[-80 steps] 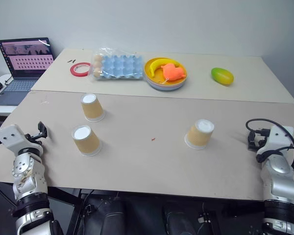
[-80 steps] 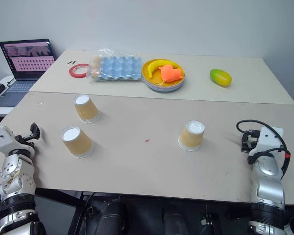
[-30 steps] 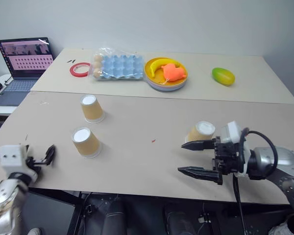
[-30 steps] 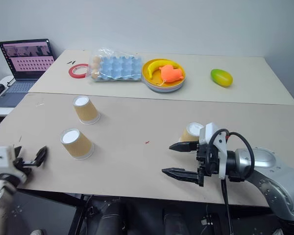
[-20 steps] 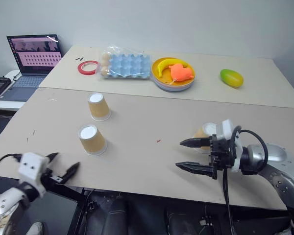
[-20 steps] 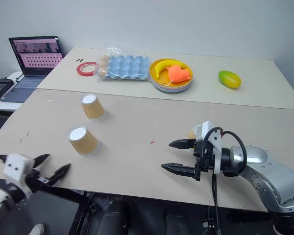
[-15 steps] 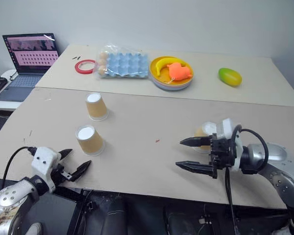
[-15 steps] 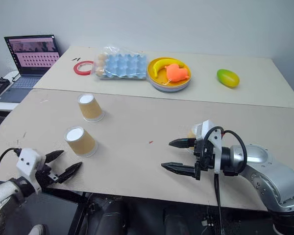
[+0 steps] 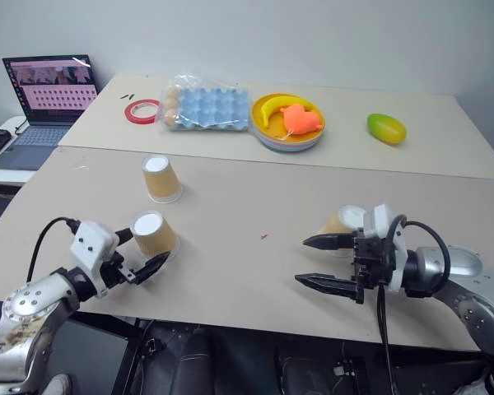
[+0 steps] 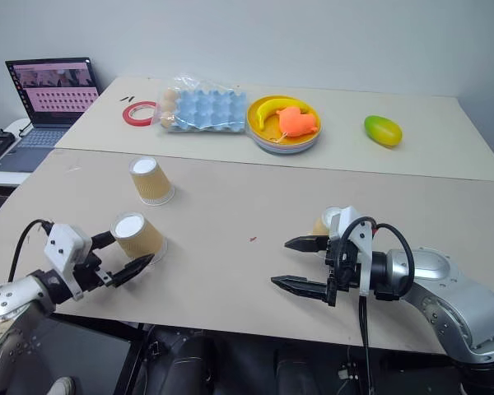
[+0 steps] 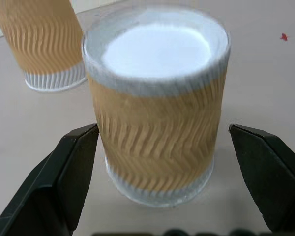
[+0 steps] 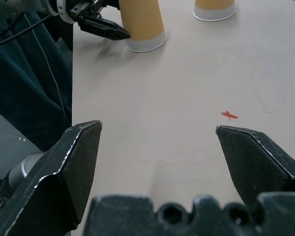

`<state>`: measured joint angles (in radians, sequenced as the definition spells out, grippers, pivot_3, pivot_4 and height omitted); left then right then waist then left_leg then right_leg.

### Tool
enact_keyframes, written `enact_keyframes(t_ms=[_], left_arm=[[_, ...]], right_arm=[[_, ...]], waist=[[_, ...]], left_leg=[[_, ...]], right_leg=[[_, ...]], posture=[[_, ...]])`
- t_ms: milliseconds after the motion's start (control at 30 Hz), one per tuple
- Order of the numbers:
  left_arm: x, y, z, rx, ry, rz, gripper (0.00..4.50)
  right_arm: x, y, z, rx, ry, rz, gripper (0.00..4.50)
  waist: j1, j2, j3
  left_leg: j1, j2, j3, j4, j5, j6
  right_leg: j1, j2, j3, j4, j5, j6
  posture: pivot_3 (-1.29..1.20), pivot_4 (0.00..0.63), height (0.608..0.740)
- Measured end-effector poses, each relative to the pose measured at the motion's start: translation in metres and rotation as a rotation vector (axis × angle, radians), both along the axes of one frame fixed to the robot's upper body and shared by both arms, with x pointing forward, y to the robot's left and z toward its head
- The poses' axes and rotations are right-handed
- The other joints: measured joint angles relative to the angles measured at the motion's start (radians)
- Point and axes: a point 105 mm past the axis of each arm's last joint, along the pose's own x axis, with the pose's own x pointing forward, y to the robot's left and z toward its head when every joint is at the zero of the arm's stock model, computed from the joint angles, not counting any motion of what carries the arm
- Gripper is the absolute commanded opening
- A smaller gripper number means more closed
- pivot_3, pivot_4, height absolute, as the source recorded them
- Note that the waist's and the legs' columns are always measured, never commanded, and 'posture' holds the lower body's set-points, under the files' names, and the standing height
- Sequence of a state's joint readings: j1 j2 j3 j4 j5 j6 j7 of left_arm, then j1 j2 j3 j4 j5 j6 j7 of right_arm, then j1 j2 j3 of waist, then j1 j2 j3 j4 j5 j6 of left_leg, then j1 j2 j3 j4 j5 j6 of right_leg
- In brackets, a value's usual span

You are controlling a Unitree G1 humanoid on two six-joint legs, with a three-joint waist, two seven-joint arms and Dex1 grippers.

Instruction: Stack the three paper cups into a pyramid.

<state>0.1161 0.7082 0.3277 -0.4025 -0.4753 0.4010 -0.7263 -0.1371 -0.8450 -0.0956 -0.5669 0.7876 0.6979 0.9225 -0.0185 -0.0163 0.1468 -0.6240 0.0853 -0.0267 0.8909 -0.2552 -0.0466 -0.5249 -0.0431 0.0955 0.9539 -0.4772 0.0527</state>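
Nothing is stacked yet: the left gripper (image 9: pixel 146 254) spreads wide around the near cup (image 9: pixel 154 233) without gripping, the far cup (image 9: pixel 160 178) stands behind it, and the third cup (image 9: pixel 342 220) sits well right, behind the wide-open, empty right gripper (image 9: pixel 319 262).

Two cups (image 9: pixel 155 232) left, one (image 9: pixel 342 220) right

The three paper cups (image 9: pixel 155 233) are showing tan zigzag ribbing with white bottoms, while a yellow plate (image 9: pixel 290 136) is carrying orange and yellow.
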Motion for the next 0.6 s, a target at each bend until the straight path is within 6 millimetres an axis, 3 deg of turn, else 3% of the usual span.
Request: enact_keyframes(t_ms=[500,600], left_arm=[[0.016,-0.016,0.0,-0.045,-0.003,-0.04,4.5],[0.017,-0.017,0.0,-0.049,-0.001,-0.04,3.77]], right_arm=[[0.003,-0.004,-0.002,-0.015,-0.011,-0.048,4.41],[0.004,-0.005,-0.002,-0.015,-0.014,-0.056,4.5]], waist=[[-0.001,0.0,0.0],[0.0,0.0,0.0]], left_leg=[[0.0,0.0,-0.001,0.0,0.0,0.0],[0.0,0.0,0.0,0.0,0.0,0.0]], right_leg=[[0.005,0.0,0.0,0.0,0.0,0.0],[0.005,0.0,0.0,0.0,0.0,0.0]], posture=[[0.0,0.15,0.645],[0.0,0.15,0.645]])
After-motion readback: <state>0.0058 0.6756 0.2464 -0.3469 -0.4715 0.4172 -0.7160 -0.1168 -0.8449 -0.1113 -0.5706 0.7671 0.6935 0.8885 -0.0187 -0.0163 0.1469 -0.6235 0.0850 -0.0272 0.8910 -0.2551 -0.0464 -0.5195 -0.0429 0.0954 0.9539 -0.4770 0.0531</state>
